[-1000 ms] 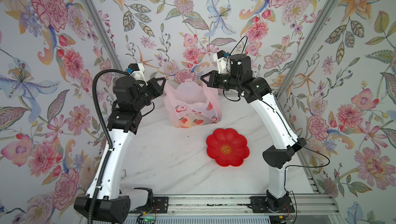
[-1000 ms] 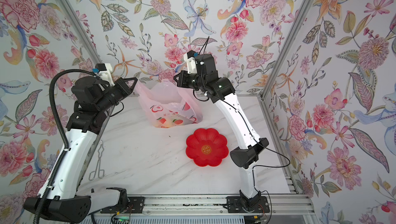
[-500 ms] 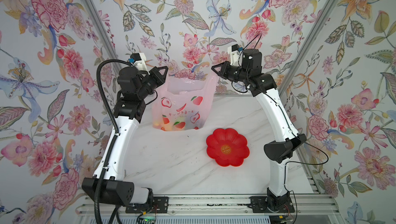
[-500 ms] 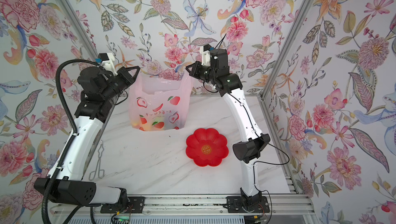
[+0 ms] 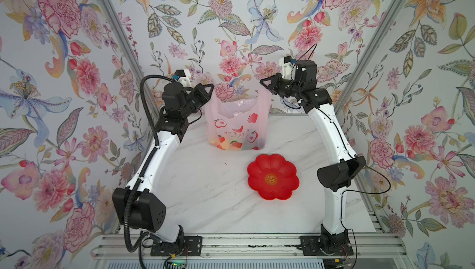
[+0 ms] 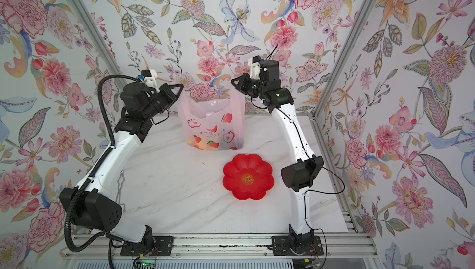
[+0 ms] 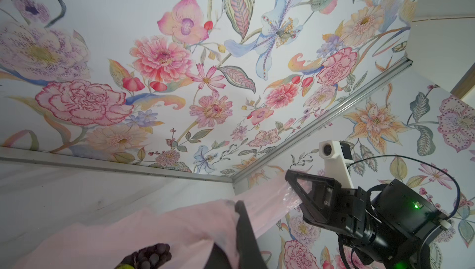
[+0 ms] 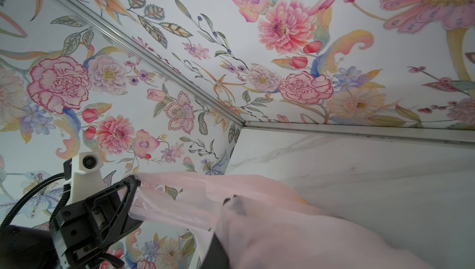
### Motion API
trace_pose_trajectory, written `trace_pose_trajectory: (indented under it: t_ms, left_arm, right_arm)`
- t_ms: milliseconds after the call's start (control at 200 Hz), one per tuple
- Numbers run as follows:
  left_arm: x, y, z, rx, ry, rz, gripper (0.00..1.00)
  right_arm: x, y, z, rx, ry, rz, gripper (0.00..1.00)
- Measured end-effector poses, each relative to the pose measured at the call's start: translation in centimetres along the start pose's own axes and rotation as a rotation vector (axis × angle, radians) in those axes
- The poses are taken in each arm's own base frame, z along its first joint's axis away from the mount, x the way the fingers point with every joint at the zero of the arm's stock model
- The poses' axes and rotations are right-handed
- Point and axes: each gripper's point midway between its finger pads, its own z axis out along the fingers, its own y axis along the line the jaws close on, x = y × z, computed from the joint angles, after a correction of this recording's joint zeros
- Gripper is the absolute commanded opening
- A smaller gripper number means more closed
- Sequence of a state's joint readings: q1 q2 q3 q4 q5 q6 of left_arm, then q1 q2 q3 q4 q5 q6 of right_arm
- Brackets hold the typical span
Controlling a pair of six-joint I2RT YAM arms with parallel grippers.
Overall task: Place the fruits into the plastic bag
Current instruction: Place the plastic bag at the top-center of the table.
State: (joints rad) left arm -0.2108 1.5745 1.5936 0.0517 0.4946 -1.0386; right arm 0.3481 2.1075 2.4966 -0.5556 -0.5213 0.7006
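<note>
The pink translucent plastic bag hangs upright at the back of the marble table, stretched between its two handles. My left gripper is shut on one handle. My right gripper is shut on the other. The fruits lie at the bag's bottom, showing as orange and red lumps through the film. Purple grapes show inside the bag in the left wrist view. The rest of the fruits are hidden by the plastic.
A red flower-shaped dish sits in front of the bag, toward the right arm, with nothing in it. Metal tongs lie by the table's left edge. Flowered walls close in on three sides.
Both grippers have moved with the handles, pulling the slumped bag upright. Over the last half second the bag has shifted a little to the right.
</note>
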Motion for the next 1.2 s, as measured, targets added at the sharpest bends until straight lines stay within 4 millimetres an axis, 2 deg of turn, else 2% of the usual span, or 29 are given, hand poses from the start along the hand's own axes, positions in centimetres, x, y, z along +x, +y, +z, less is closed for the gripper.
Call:
trace_pose_trajectory:
  t_ms: [115, 155, 225, 325, 415, 561, 711, 841, 941, 1091, 1166, 1201]
  left_arm:
    - [2.7, 0.3, 1.9, 0.011, 0.054, -0.014, 0.00]
    - [3.6, 0.4, 2.4, 0.012, 0.073, -0.021, 0.00]
    - [4.7, 0.4, 3.1, 0.022, 0.096, -0.027, 0.00]
    - [6.0, 0.2, 3.9, 0.043, 0.129, -0.037, 0.31]
    - [6.8, 0.2, 4.3, 0.054, 0.156, -0.040, 0.53]
    - [6.6, -0.1, 4.4, 0.043, 0.171, -0.012, 0.69]
    - [5.3, -1.0, 3.7, 0.007, 0.168, 0.074, 0.79]
    - [4.7, -1.0, 1.7, -0.071, 0.169, 0.159, 0.86]
    - [3.9, -1.4, -0.7, -0.127, 0.159, 0.226, 0.90]
    - [0.7, -2.4, -5.2, -0.174, 0.075, 0.301, 0.93]
    - [-1.1, -1.9, -7.8, -0.218, 0.017, 0.321, 0.94]
    - [-1.8, -1.5, -8.9, -0.239, -0.007, 0.326, 0.98]
  right_arm:
    - [0.2, -2.0, 0.1, 0.029, 0.014, 0.020, 0.00]
    - [0.4, -2.5, 0.1, 0.039, 0.019, 0.026, 0.07]
    - [0.9, -3.2, -0.1, 0.055, 0.031, 0.035, 0.26]
    - [1.3, -3.1, -0.6, 0.058, 0.040, 0.032, 0.41]
    - [1.2, -2.6, -1.1, 0.052, 0.036, 0.024, 0.50]
    - [0.8, -1.4, -2.2, 0.040, 0.020, -0.008, 0.64]
    - [0.7, -0.7, -3.8, 0.051, 0.007, -0.027, 0.70]
    - [1.0, -0.6, -5.1, 0.069, 0.003, -0.029, 0.72]
    - [1.2, -0.4, -6.2, 0.081, -0.004, -0.033, 0.73]
    - [1.5, 0.2, -8.2, 0.096, -0.022, -0.046, 0.75]
    - [1.5, 0.5, -9.2, 0.100, -0.034, -0.054, 0.77]
    - [1.5, 0.6, -9.7, 0.104, -0.040, -0.058, 0.79]
